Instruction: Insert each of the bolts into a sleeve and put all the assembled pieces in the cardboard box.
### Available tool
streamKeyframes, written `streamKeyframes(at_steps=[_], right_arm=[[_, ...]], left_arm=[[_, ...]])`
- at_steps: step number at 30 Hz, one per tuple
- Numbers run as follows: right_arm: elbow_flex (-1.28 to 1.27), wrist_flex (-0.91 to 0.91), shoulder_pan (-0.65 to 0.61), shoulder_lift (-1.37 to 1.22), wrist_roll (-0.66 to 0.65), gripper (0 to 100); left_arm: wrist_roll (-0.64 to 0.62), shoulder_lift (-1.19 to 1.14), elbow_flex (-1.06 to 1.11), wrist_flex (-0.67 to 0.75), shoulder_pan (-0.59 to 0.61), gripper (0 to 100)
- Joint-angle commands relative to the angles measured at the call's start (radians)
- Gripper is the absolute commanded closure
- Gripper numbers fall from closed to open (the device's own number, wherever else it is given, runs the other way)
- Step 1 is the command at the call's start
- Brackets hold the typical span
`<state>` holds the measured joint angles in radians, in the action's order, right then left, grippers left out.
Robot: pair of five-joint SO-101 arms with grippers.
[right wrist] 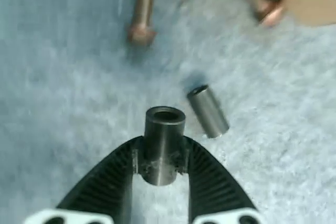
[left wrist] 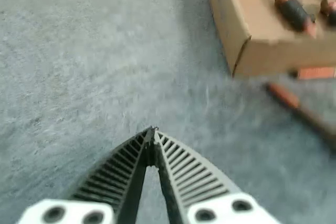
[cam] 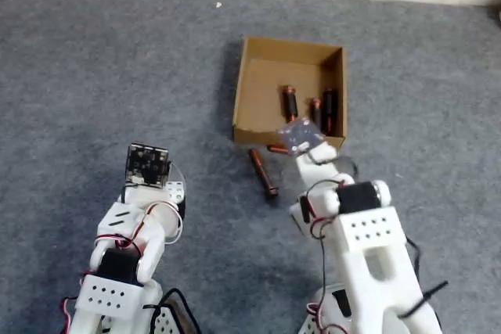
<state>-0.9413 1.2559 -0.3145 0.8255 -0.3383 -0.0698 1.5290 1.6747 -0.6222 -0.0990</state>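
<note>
From above, the cardboard box (cam: 250,91) holds three assembled pieces (cam: 290,103); two copper bolts (cam: 263,171) lie on the grey fuzzy table (cam: 117,60) before it. Left wrist: left fingers (left wrist: 131,166) clenched, empty. Right wrist: right fingers (right wrist: 118,171) grasp one upright dark cylindrical sleeve (right wrist: 164,129); a second sleeve (right wrist: 208,111) lies nearby.

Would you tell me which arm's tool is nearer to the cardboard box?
Right. The right tool, shut on a sleeve, sits short of the near wall of the cardboard box; the left tool, shut, hangs far off over the carpet.
</note>
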Motion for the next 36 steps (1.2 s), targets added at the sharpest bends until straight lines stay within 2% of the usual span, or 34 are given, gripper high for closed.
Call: streamKeyframes(at_steps=[1,4,7,11,15,22,27,32,36], right_arm=[[-0.045,-0.116,0.028,0.108,0.095,99.3],[-0.156,-0.246,0.093,0.183,0.184,99.3],[-0.232,-0.325,0.213,0.269,0.219,99.3],[-0.318,-0.377,0.325,0.395,0.275,99.3],[-0.357,-0.38,0.415,0.533,0.325,99.3],[-0.432,-0.38,0.519,0.757,0.359,99.3],[-0.481,-0.38,0.565,0.886,0.359,99.3],[-0.51,-0.377,0.572,0.961,0.359,99.3],[-0.51,-0.377,0.572,0.975,0.359,99.3]], left_arm=[[0.18,0.012,-0.073,-0.13,-0.015,99],[0.281,0.012,-0.113,-0.195,-0.015,99],[0.324,0.002,-0.189,-0.264,-0.016,99],[0.358,-0.001,-0.338,-0.385,-0.045,99],[0.422,-0.061,-0.498,-0.517,-0.139,99],[0.503,-0.615,-0.803,-0.591,-0.309,96],[0.548,-0.997,-1.027,-0.583,-0.412,95],[0.551,-1.25,-1.213,-0.582,-0.483,88],[0.552,-1.399,-1.34,-0.58,-0.527,87]])
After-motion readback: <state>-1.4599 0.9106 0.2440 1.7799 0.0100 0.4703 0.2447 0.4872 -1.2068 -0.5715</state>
